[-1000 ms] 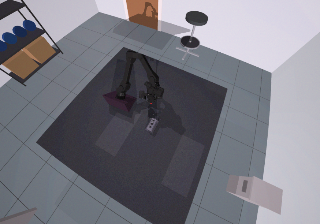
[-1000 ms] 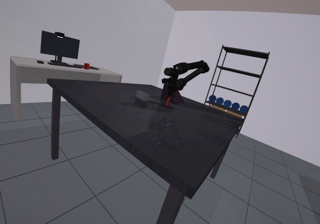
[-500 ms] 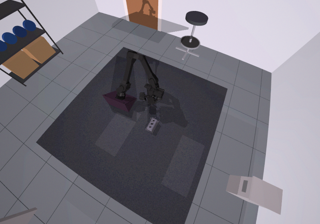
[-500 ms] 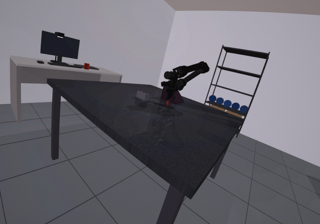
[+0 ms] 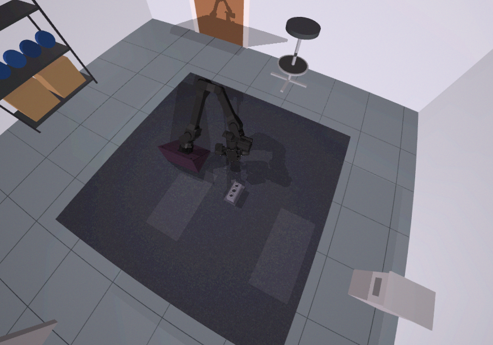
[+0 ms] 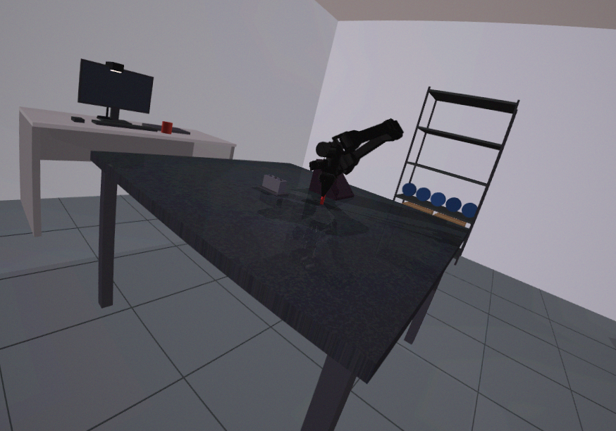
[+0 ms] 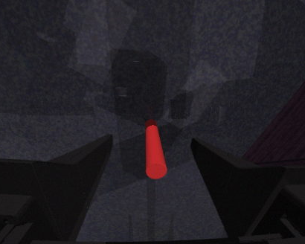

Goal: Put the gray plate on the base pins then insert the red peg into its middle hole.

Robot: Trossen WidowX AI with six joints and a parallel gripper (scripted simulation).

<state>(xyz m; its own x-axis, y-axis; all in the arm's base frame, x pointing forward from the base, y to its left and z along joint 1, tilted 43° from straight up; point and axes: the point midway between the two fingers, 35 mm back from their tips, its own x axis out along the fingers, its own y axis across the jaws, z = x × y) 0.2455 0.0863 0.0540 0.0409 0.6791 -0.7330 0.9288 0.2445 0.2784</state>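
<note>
The red peg (image 6: 322, 201) (image 7: 153, 149) stands about upright on the table; in the top view the arm hides it. My gripper (image 6: 323, 190) (image 7: 152, 140) is open, pointing down, with one finger on each side of the peg and a gap to the peg on both sides. The gray plate (image 5: 230, 199) (image 6: 272, 184) lies level, away from the gripper, its three round holes dark and in a row, with no peg in the middle one. The base under it shows only as a thin edge, and its pins cannot be made out.
The dark table (image 5: 190, 269) (image 6: 278, 247) carries everything. A dark purple wedge-shaped stand (image 5: 186, 161) (image 6: 342, 189) (image 7: 291, 130) bears the arm's foot and lies to the right in the wrist view. A desk with a monitor (image 6: 115, 87) stands beyond the table.
</note>
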